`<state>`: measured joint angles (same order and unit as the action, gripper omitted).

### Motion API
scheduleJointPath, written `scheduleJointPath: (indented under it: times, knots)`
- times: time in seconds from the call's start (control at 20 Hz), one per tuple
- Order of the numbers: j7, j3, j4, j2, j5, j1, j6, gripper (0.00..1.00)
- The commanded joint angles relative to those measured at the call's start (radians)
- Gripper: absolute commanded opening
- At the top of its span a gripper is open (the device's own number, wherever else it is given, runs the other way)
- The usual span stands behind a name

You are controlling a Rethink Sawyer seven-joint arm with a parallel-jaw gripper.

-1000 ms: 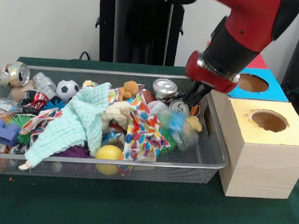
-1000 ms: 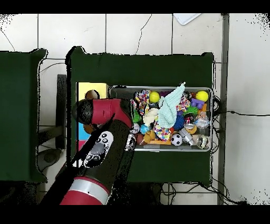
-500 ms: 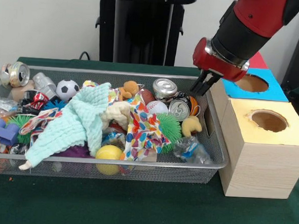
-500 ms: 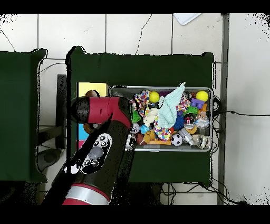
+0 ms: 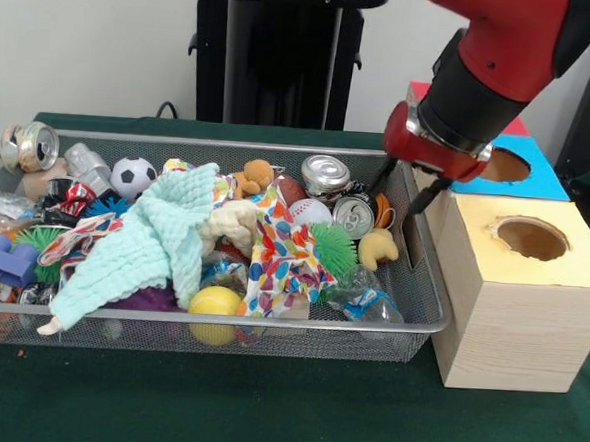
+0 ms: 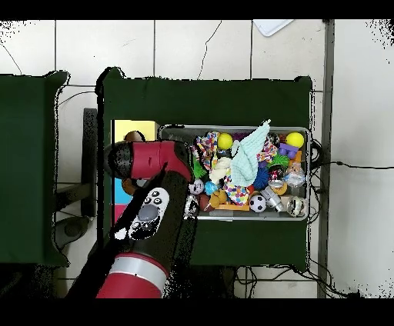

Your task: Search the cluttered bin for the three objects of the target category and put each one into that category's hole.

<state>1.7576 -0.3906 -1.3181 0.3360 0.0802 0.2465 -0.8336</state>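
Your gripper [image 5: 404, 186] hangs open and empty over the right end of the basket [image 5: 426, 289], beside the wood boxes. One water bottle [image 5: 362, 298] lies in the basket's front right corner — the blue hole [image 5: 503, 165] is just behind your arm.

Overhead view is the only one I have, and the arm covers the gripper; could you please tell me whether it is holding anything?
Observer: No. In the front view the gripper is open and empty, hanging over one end of the cluttered bin.
Operator: Thank you. Is a bottle near it?
Observer: Yes. A clear water bottle with a blue label lies in the bin's corner beside the yellow-topped box, nearer the front camera than the gripper.
Operator: And the blue hole?
Observer: The blue-surround hole has nothing lying over it; the arm hides part of its rim from the front camera.
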Motion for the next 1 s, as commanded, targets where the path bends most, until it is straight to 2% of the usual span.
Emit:
scheduleJointPath:
  times: [0.05, 0.15, 0.3, 0.6, 0.85, 1.0]
  knots:
    - [-0.034, 0.223, -0.106, -0.002, -0.047, -0.094, 0.257, 1.00]
    - [-0.048, 0.250, -0.135, 0.012, -0.078, -0.111, 0.317, 1.00]
    - [-0.078, 0.263, -0.137, 0.013, -0.132, -0.125, 0.347, 1.00]
    - [-0.129, 0.308, -0.137, 0.031, -0.219, -0.154, 0.328, 1.00]
    - [-0.379, 0.474, -0.201, 0.117, -0.370, -0.255, 0.323, 1.00]
    - [-0.451, 0.528, -0.228, 0.155, -0.448, -0.297, 0.284, 1.00]
